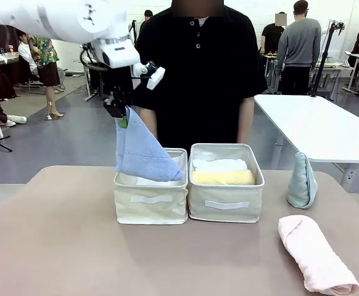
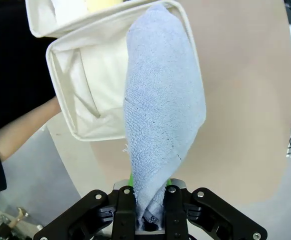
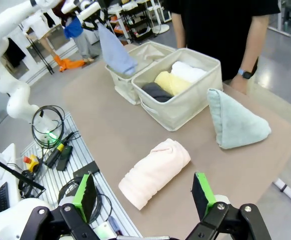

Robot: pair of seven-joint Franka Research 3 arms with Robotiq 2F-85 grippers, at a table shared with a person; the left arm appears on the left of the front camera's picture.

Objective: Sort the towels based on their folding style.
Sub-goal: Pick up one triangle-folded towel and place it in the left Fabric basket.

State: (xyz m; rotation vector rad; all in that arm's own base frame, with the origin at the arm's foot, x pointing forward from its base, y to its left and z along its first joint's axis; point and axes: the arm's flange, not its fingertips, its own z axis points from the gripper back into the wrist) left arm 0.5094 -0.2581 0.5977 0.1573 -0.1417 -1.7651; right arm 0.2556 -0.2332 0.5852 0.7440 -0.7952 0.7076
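Left gripper point(image 1: 123, 118) tight on lavender-blue towel point(image 1: 144, 154)

No legible text, brand or number in any view. The white label strips on the left fabric bin point(image 1: 151, 198) and the right fabric bin point(image 1: 227, 204) look blank.

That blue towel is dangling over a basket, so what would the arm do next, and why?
Probably lower it a little and release. The left gripper is shut on the tip of the blue cone towel, which hangs over the left bin; the right bin beside it holds rolled towels.
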